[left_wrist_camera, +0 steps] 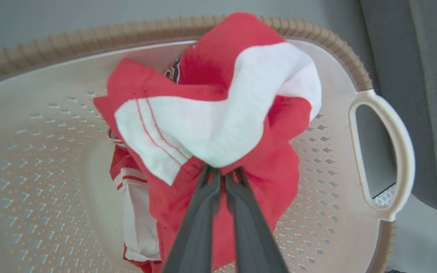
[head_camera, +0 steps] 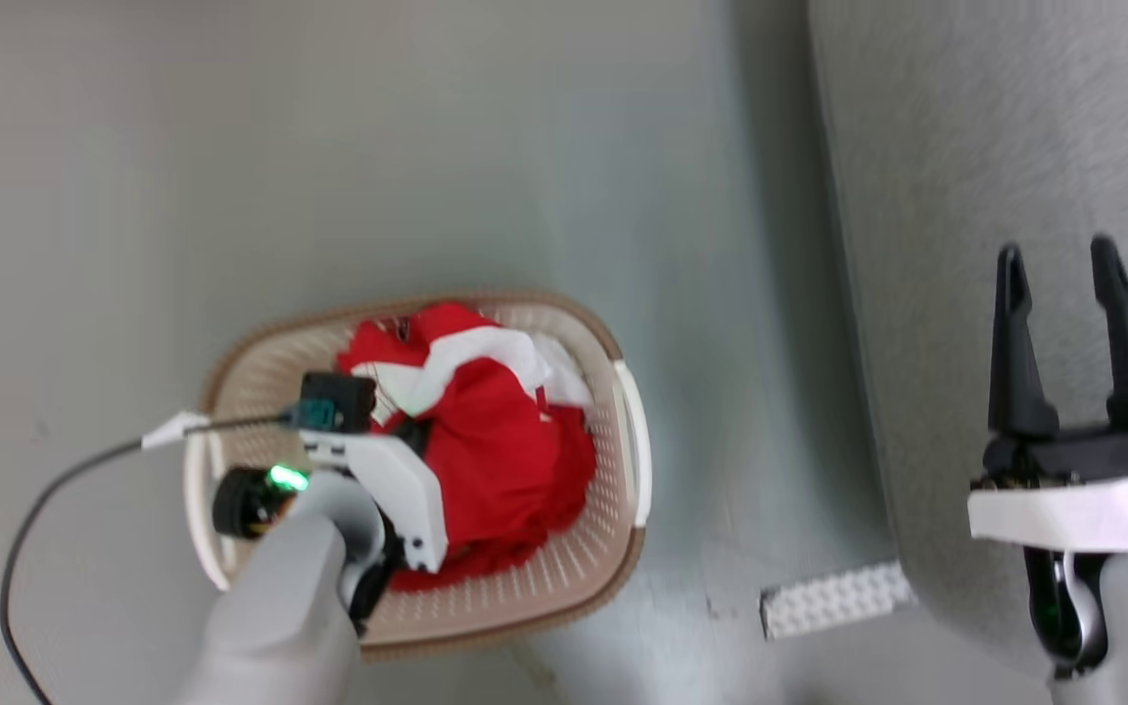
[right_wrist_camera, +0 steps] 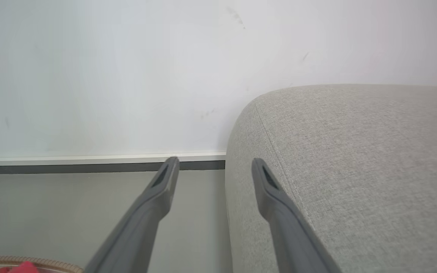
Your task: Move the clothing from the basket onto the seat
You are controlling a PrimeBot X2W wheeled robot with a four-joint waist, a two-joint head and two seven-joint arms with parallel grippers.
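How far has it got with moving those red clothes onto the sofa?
Nothing looks done: the red-and-white sports clothing seen sits in the cream holed plastic basket. In hand: the left gripper is shut on a fold of it. Left: lifting everything onto the light grey woven sofa, near which the right gripper hangs open.

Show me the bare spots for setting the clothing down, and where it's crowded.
The seat is bare around the open right claw. The floor strip between basket and seat is bare, bar a white studded pad. Crowded: the basket, heaped with clothing that the left claw pinches.
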